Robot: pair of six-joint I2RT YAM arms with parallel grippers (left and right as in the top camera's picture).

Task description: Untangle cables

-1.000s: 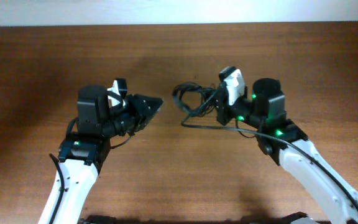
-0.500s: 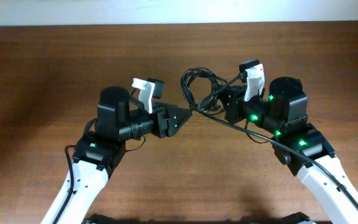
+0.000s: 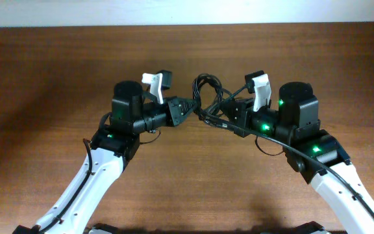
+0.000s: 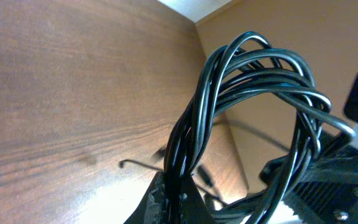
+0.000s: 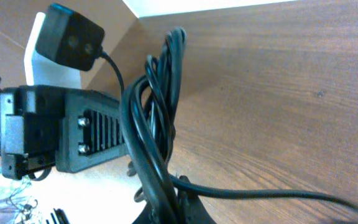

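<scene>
A bundle of thin black cables point(image 3: 208, 93) is held in the air between my two grippers, above the middle of the wooden table point(image 3: 57, 71). My left gripper point(image 3: 192, 106) is shut on one side of the looped cables point(image 4: 253, 93), which rise from its jaws point(image 4: 178, 198). My right gripper point(image 3: 221, 112) is shut on the other side of the same bundle point(image 5: 154, 118), gripped at its jaws point(image 5: 169, 202). One loose strand point(image 5: 272, 194) trails to the right from the right jaws. The plug ends are hidden.
The left arm's camera housing point(image 5: 64, 43) and gripper body point(image 5: 61, 134) sit close beside the bundle in the right wrist view. The table's far edge meets a pale wall point(image 3: 187, 12).
The left arm has moved toward the table's middle and closed in on the right gripper, which has risen a little. The left gripper, empty a second ago, is now shut on the cable bundle that the right gripper holds.
</scene>
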